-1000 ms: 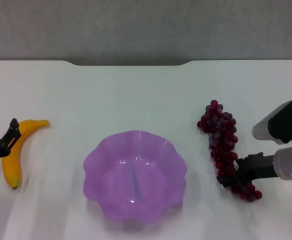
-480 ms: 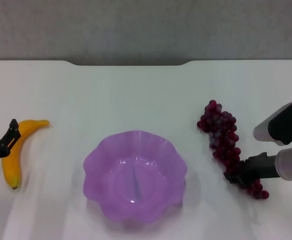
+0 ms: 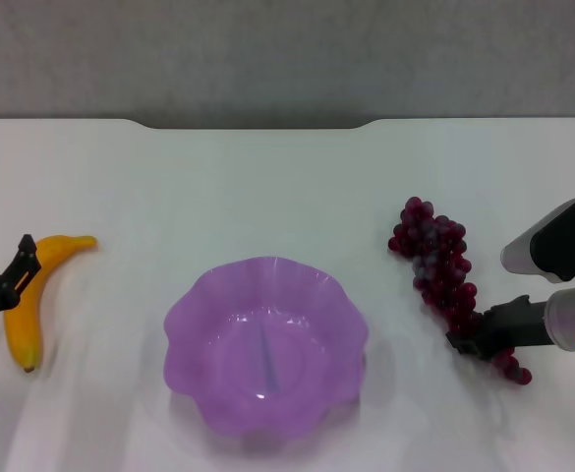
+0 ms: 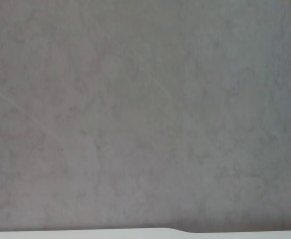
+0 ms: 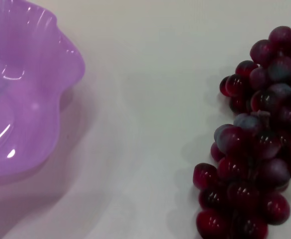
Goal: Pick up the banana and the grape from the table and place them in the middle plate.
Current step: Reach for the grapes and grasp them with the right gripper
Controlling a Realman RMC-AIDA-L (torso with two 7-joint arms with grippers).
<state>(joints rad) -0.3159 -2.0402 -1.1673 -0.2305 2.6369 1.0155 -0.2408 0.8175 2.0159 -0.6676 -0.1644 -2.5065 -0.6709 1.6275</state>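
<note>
- The right gripper [image 3: 469, 344] is seen closed on the near end of the grape [image 3: 442, 275], which lies on the table [image 3: 267, 187], right of the middle plate [image 3: 265, 339].
- The left gripper [image 3: 12, 277] is held open above the table near the banana [image 3: 33, 295] at the table's left, not touching it.
- Grapes could be torn off or the bunch dropped short of the plate, since only its tail end is pinched.

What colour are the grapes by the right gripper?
Dark red-purple grape, some with greyish bloom; clearest in the right wrist view.
</note>
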